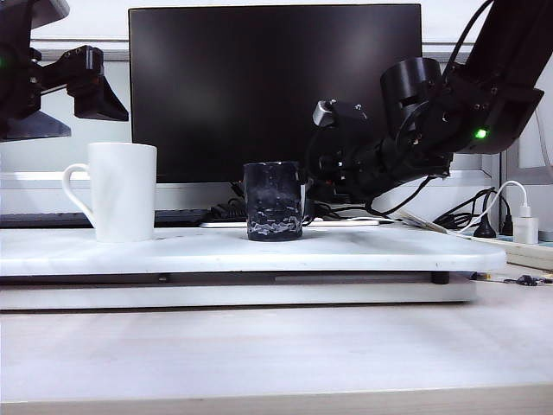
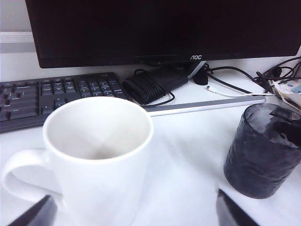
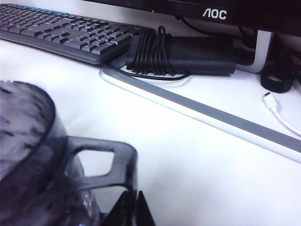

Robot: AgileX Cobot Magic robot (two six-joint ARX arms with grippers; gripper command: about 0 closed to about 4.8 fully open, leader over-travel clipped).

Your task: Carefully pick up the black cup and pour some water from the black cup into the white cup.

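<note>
Black cup (image 1: 274, 201) stands upright near the middle of the white board (image 1: 259, 251), its crinkled whitish pattern showing near the base. In the right wrist view the cup (image 3: 28, 155) fills the near corner, translucent dark, with its handle (image 3: 101, 162) jutting toward the camera. The right gripper (image 3: 134, 209) sits just below that handle, its two fingertips (image 3: 141, 212) pressed together with no gap; whether they pinch the handle's lower edge or merely meet beside it cannot be told. From the exterior view the right arm (image 1: 406, 130) reaches in from the right and ends at the cup's right side.

The white cup (image 1: 121, 192) stands upright toward the left of the board, well apart from the black one, handle pointing left. The left wrist view looks down into it (image 2: 101, 155): the inside appears dry and empty. The left gripper (image 2: 134, 214) hangs over this cup with its fingers (image 2: 35, 214) spread wide, one at each side of the view, holding nothing. In the exterior view it (image 1: 91, 86) hovers above and left of the white cup.

Behind the board lie a keyboard (image 2: 51, 96), a coiled black power brick (image 2: 155, 84), a white cable (image 2: 225, 92) and, farthest back, a dark monitor (image 1: 275, 91).
</note>
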